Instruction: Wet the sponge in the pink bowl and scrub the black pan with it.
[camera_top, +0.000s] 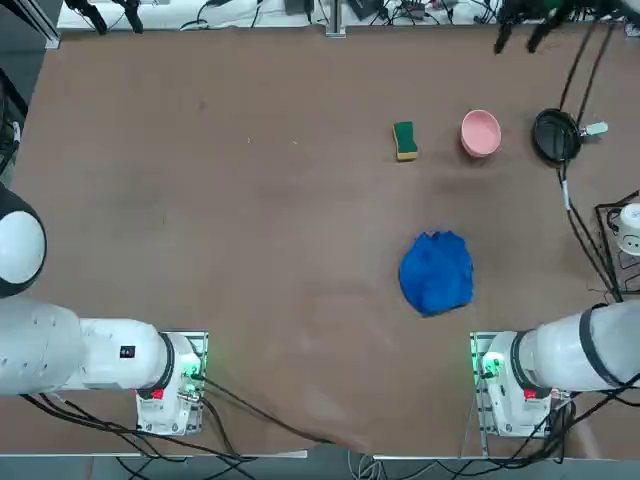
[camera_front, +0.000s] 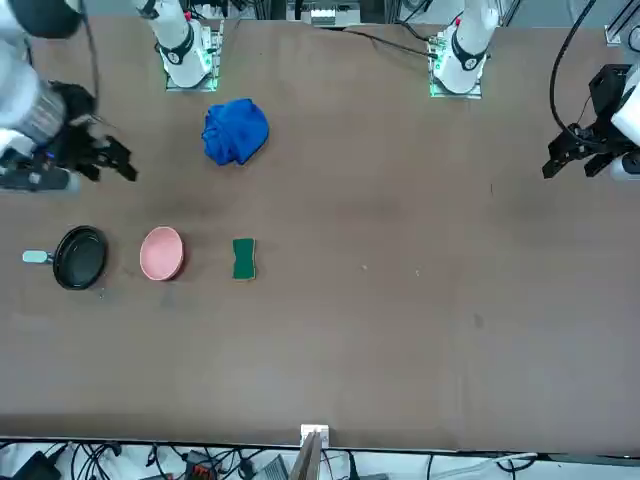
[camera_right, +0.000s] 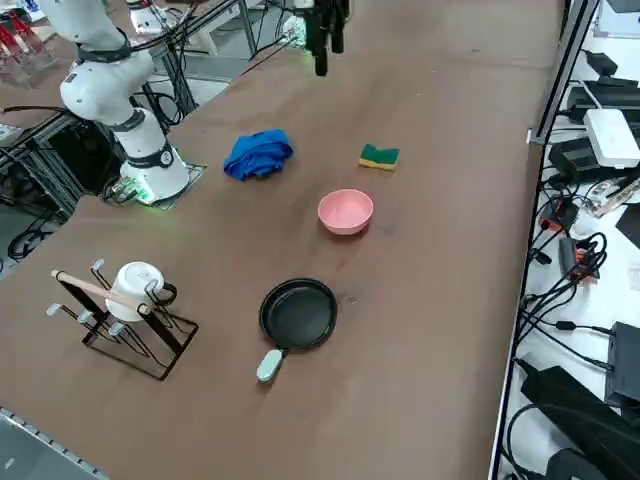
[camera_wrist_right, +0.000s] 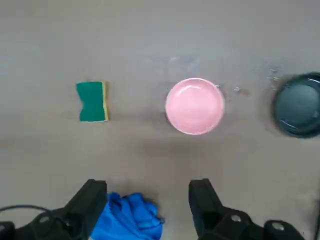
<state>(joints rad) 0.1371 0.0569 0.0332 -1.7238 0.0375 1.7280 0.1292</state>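
The sponge (camera_top: 405, 140) lies flat on the brown table, green face up with a yellow edge, also seen as the sponge (camera_wrist_right: 92, 101). Just beside it stands the pink bowl (camera_top: 481, 133), upright and apart from it. Beyond the bowl (camera_right: 345, 212) sits the black pan (camera_top: 553, 135), its short pale handle (camera_top: 596, 128) pointing away from the bowl. My right gripper (camera_front: 108, 168) hangs high above the table, on the robot's side of the pan and bowl. In the wrist view the gripper (camera_wrist_right: 147, 185) is open with nothing between its fingers.
A crumpled blue cloth (camera_top: 437, 272) lies between the right arm's base and the sponge. A black wire rack holding a white mug (camera_right: 137, 285) stands at the table's right edge near the pan. A black cable (camera_top: 578, 225) trails along that edge.
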